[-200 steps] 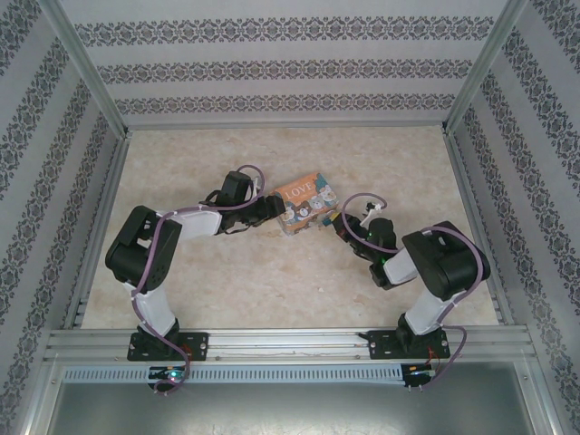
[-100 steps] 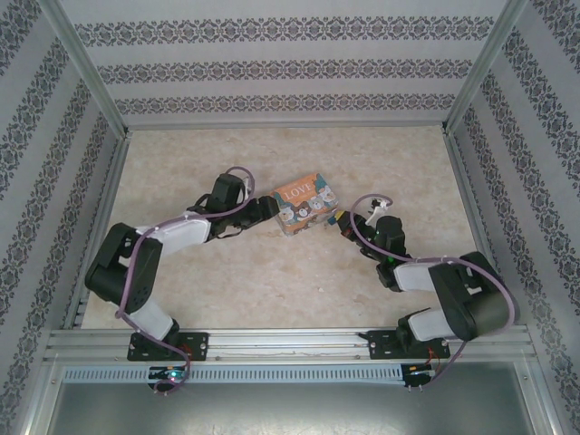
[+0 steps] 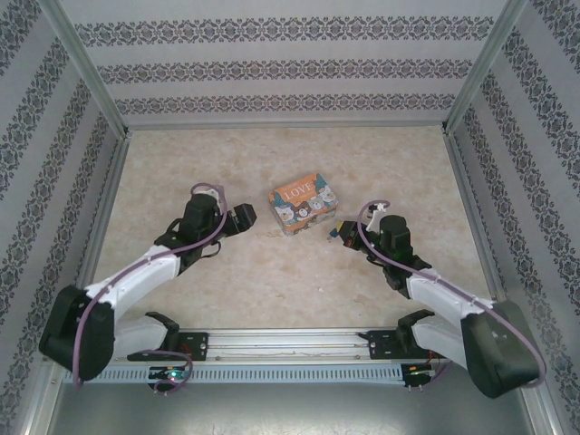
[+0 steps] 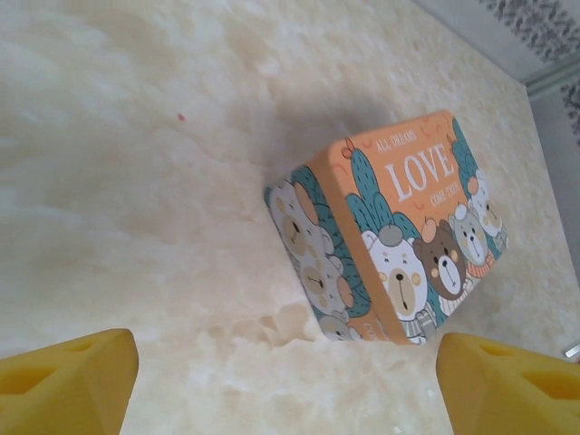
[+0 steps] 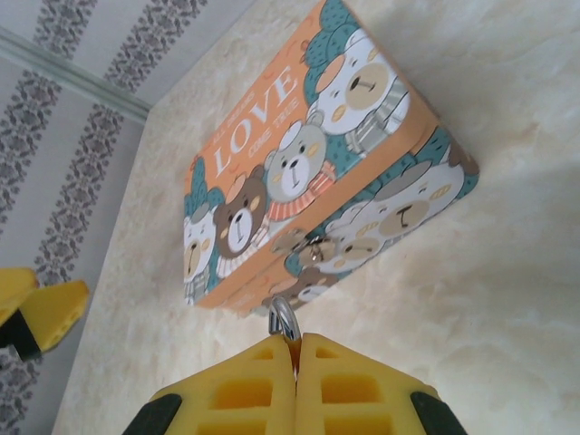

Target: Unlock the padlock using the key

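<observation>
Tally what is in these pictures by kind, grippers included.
Tin: 1
Grippers: 2 (left gripper open, right gripper shut)
Metal loop: 1, pinched in the right gripper; the rest of it is hidden
Total: 4

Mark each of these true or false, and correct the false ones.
1. The tin lies on the table between the two pincers. True.
2. The left pincer grips the tin. False: it is open and apart from the tin.
3. The right pincer is shut, with a silvery loop pinched at its tips. True.
4. The tin's lid stands open. False: it is shut.
5. The lid reads "LOVE". True.
</observation>
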Action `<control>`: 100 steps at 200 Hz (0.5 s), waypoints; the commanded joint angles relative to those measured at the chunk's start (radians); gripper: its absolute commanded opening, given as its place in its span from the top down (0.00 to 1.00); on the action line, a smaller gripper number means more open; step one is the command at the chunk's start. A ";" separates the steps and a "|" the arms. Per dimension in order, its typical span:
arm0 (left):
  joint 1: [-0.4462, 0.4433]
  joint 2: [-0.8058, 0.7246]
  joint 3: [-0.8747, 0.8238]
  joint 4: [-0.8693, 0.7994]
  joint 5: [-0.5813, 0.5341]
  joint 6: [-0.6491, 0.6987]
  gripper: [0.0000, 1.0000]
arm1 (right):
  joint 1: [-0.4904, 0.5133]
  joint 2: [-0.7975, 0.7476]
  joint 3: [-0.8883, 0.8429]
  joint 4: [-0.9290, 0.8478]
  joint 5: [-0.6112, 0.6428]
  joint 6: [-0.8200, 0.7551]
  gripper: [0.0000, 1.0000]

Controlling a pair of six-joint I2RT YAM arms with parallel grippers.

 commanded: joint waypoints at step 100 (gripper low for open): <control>0.017 -0.378 -0.094 -0.147 -0.233 0.258 0.01 | 0.254 -0.045 0.182 -0.558 -0.011 -0.133 1.00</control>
